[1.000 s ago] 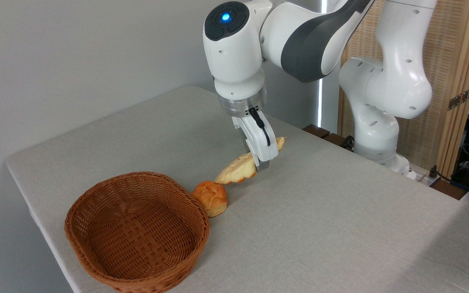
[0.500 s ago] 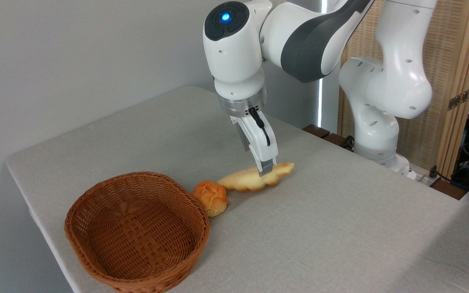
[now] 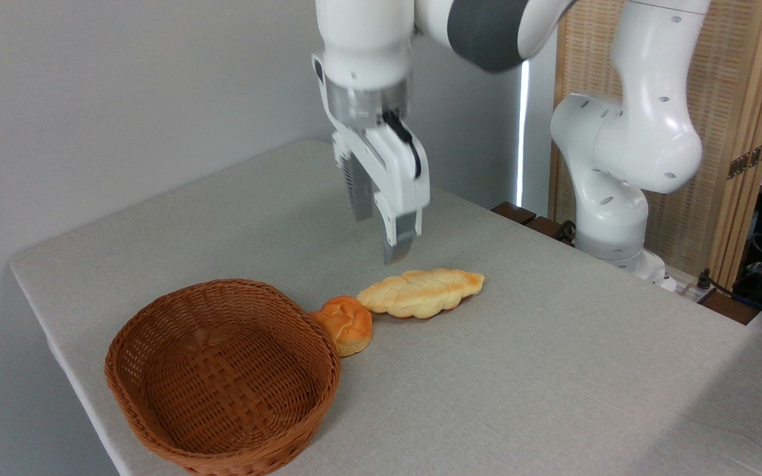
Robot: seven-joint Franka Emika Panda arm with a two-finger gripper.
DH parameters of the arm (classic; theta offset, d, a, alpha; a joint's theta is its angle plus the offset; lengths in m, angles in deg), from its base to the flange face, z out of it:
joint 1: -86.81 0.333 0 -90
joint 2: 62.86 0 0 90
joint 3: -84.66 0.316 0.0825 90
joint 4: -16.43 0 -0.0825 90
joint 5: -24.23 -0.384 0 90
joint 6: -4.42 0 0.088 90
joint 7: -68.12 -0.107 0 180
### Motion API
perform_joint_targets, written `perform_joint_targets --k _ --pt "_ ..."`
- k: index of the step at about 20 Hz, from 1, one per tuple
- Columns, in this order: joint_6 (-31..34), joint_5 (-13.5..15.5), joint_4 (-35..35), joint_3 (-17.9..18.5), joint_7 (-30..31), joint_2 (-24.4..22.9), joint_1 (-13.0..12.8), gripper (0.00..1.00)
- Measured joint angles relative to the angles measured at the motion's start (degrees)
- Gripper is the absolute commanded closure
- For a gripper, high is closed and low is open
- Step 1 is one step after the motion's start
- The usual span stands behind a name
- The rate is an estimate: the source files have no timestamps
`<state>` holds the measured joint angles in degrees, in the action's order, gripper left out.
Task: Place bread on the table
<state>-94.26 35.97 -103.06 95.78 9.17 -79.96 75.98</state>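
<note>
The bread, a long braided loaf, pale yellow with toasted patches, lies flat on the grey-beige table. Its left tip touches or nearly touches a small round bun. My gripper hangs a short way above and behind the loaf's left half. It is open, its two fingers apart with nothing between them.
A brown wicker basket stands near the table's front left edge, with the bun against its right rim. The arm's white base rises at the back right. Cables and wooden panels sit beyond the table's right side.
The loaf went from hanging tilted in the shut gripper to lying flat on the table. The gripper let go, opened and rose up and to the left.
</note>
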Motion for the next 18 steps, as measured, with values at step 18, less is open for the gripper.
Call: perform_joint_targets --k 18 --pt "3.3 -4.4 28.5 -9.7 24.4 17.4 4.6 0.0"
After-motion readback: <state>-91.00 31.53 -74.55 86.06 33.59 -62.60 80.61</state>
